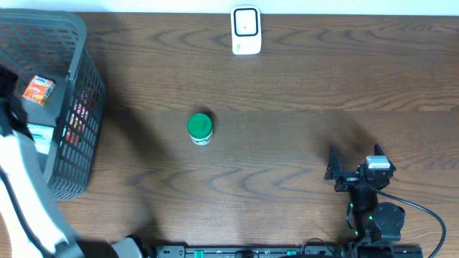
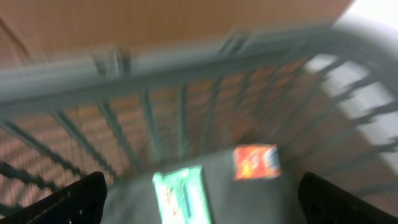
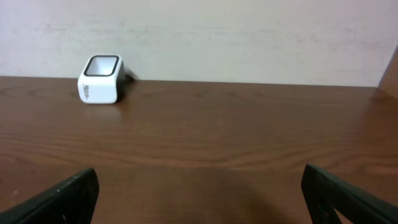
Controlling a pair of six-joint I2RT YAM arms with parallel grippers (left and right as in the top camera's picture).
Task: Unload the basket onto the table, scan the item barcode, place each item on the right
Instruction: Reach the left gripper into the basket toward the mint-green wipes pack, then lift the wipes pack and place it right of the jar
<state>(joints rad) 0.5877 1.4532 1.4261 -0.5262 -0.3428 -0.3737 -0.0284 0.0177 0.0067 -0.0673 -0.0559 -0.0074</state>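
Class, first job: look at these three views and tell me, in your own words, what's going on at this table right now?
The left gripper hangs open above the grey basket, looking down on an orange packet and a green packet inside; it holds nothing. The right gripper sits open and empty near the table's front edge. A green-lidded jar stands alone mid-table. Nothing is in front of the white barcode scanner at the far edge.

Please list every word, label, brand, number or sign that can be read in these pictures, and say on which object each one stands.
Nothing can be read in any view.
White scanner: a faint grey mark on its side, too small to read.
Orange box in the basket: print blurred.
Green and white packet beside it: print blurred.
Green-lidded jar: no print can be made out.
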